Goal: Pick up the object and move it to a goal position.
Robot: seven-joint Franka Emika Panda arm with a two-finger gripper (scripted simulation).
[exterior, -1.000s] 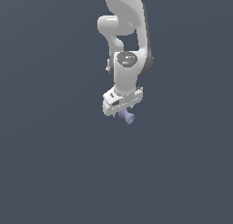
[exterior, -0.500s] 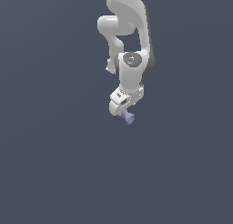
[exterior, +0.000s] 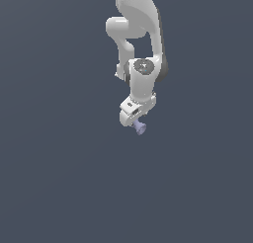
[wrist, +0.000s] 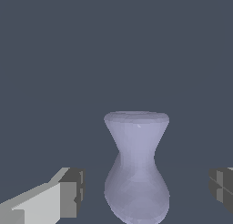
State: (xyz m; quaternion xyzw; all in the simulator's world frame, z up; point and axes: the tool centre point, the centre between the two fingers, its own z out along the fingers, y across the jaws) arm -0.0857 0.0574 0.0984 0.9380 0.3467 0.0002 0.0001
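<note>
On my wrist view a finger pad (wrist: 73, 193) stands clear to one side of the spool (wrist: 136, 168), the other pad (wrist: 221, 187) clear opposite: jaws wide, holding nothing. The spool (exterior: 140, 128) sits just below the jaws. I should centre on its narrow waist, then close gently.

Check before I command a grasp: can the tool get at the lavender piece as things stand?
Probably yes. In the wrist view the piece stands between the tool's open fingers, with gaps on both sides and nothing else nearby. Closing should catch it.
</note>
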